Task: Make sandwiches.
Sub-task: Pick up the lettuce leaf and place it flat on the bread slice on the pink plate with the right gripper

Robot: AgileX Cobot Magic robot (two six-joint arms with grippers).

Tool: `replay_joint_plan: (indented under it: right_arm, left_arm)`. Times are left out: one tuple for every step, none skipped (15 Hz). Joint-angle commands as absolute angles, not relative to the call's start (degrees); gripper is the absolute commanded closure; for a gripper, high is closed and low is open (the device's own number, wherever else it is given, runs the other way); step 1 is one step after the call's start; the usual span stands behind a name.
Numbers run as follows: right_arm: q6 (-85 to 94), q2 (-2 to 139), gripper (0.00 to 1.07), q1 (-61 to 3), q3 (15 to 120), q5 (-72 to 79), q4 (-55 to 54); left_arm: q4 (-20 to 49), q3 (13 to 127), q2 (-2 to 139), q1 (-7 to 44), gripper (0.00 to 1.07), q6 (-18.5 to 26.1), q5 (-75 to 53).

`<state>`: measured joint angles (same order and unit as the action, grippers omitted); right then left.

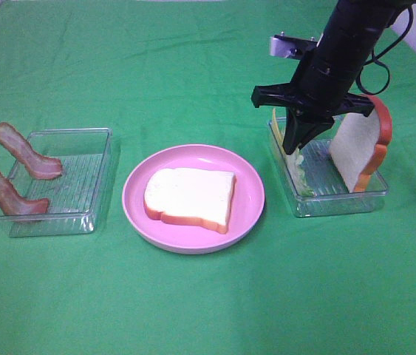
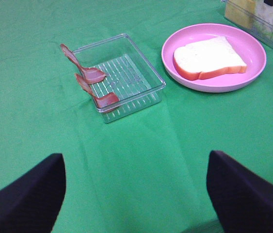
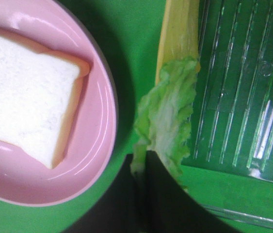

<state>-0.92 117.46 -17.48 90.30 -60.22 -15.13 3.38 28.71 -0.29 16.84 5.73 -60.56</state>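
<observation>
Right pincer (image 3: 141,194) is clenched on one end of a crinkled pale-green lettuce leaf (image 3: 168,111), at the plate-side wall of a clear plastic rectangular tray (image 3: 243,97). Just beside the leaf a thin yellow cheese slice (image 3: 177,29) stands on edge, its far end cut off by the frame. From the high camera most of the leaf and the fingertips show below the black arm, and the leaf's lower end still reaches down to the tray floor. In the same tray a white toy bread slice with orange-brown crust (image 1: 355,151) leans upright, its top corner hidden behind the arm. A second bread slice (image 1: 191,197) lies flat on a round pink plate (image 1: 252,200) in the middle of the green cloth counter (image 1: 193,74). Two reddish-brown bacon strips (image 1: 24,151) hang over the outer wall of a second clear tray (image 1: 82,159). Left pincer (image 2: 136,194) is spread wide and empty above the cloth, its two dark fingers cut off by the frame.
</observation>
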Motion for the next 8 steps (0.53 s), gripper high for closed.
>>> replay_joint_plan:
  right_arm:
    - [-2.01,117.46,1.07,-17.53,93.74,-66.0,-12.2]
    - [-2.01,117.46,1.07,-17.53,95.28,-68.93,-10.71]
    - [-2.01,116.71,1.07,-17.53,97.98,-73.4,-7.56]
    - [-2.01,116.31,1.07,-17.53,98.61,-74.03,-7.16]
    - [-2.01,115.05,1.07,-17.53,99.29,-73.91,-7.1]
    - [-2.01,113.27,1.07,-17.53,99.81,-73.8,-6.99]
    - [-2.01,111.61,1.07,-17.53,99.87,-73.85,-7.16]
    - [-2.01,109.89,1.07,-17.53,99.87,-73.97,-7.73]
  left_arm:
    - [3.44,28.59,-1.38,17.13,0.3,5.44,-59.93]
    - [3.44,28.59,-1.38,17.13,0.3,5.44,-59.93]
    - [3.44,28.59,-1.38,17.13,0.3,5.44,-59.93]
    - [3.44,28.59,-1.38,17.13,0.3,5.44,-59.93]
    - [3.44,28.59,-1.38,17.13,0.3,5.44,-59.93]
    - [3.44,28.59,-1.38,17.13,0.3,5.44,-59.93]
    - [3.44,28.59,-1.38,17.13,0.3,5.44,-59.93]
    - [3.44,28.59,-1.38,17.13,0.3,5.44,-59.93]
